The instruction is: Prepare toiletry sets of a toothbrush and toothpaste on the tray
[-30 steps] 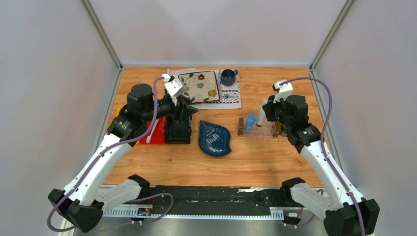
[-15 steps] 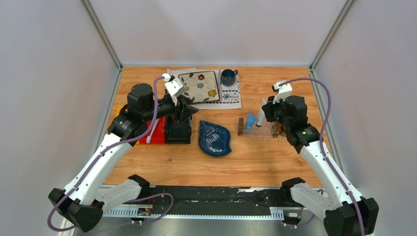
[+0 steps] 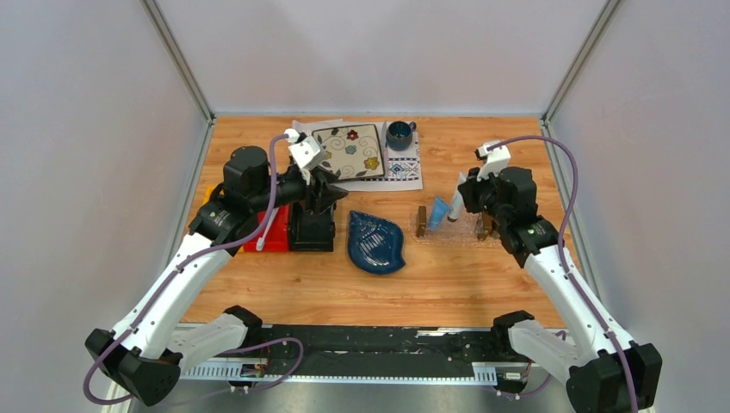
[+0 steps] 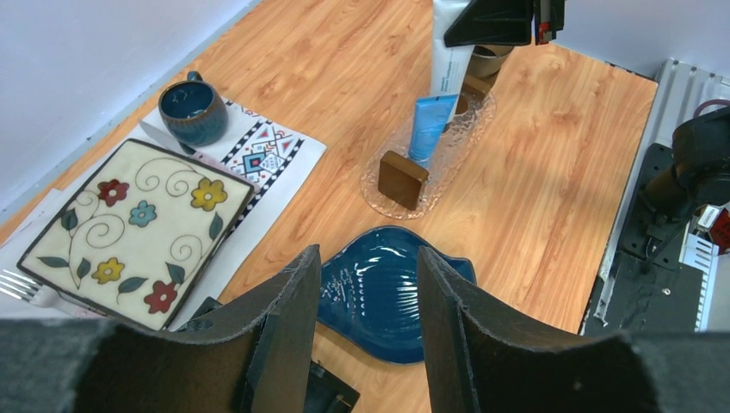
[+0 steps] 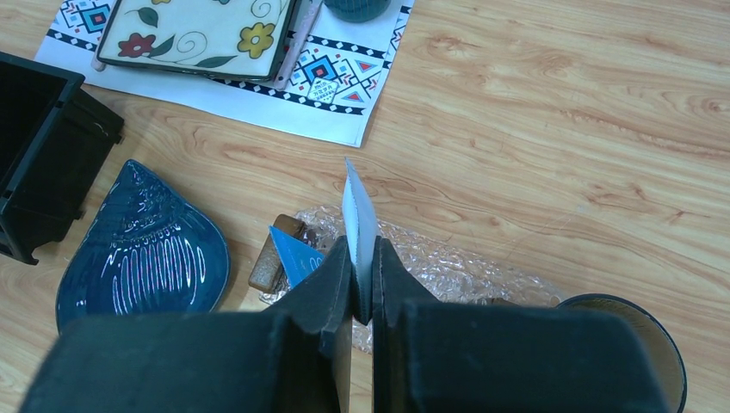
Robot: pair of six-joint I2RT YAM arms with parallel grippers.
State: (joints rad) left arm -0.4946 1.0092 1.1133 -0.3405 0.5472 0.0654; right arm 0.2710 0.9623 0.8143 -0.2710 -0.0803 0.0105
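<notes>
My right gripper is shut on the white-grey toothpaste tube and holds it upright over the clear tray; the tube's flat end sticks up between the fingers. The light blue toothpaste tube stands upright in the tray, beside the left wooden block. In the left wrist view the tray and blue tube lie far ahead. The pale toothbrush lies in the red bin. My left gripper is open and empty above the black bin.
A dark blue leaf-shaped dish lies between the bin and the tray. A flowered plate and a blue mug sit on a patterned mat at the back. A dark round cup stands at the tray's right end.
</notes>
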